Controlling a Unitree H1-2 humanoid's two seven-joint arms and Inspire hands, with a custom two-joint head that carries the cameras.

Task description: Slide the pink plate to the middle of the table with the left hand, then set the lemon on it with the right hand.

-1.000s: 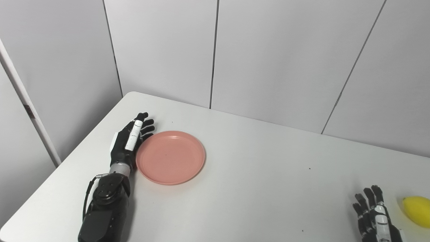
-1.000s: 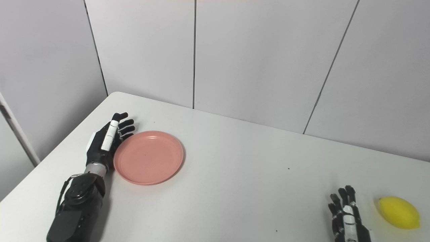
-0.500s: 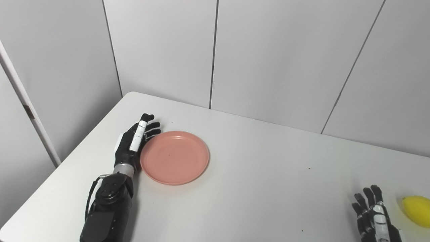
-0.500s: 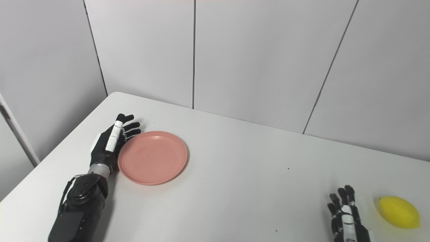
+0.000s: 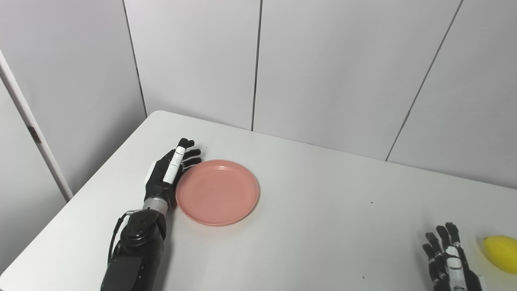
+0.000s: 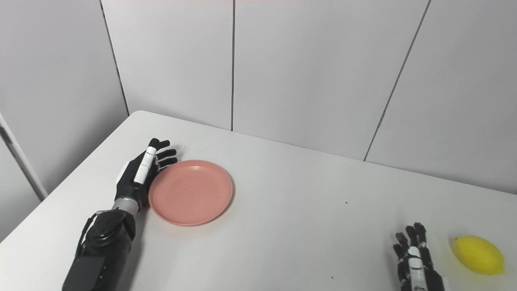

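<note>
A round pink plate (image 5: pixel 217 192) lies flat on the left part of the white table (image 5: pixel 315 226). My left hand (image 5: pixel 169 173) is open, fingers straight, its side pressed against the plate's left rim. A yellow lemon (image 6: pixel 479 255) lies at the table's right front. My right hand (image 6: pixel 416 264) is open and empty, resting on the table just left of the lemon, apart from it. Part of the right hand is cut off by the picture's bottom edge.
Grey wall panels (image 5: pixel 258 60) stand close behind the table's far edge. The table's left edge runs diagonally beside my left arm. A white pole (image 5: pixel 32 129) leans at the far left, off the table.
My left hand has moved to the right, and the pink plate has slid right with it. My right hand and the lemon have stayed in place.
</note>
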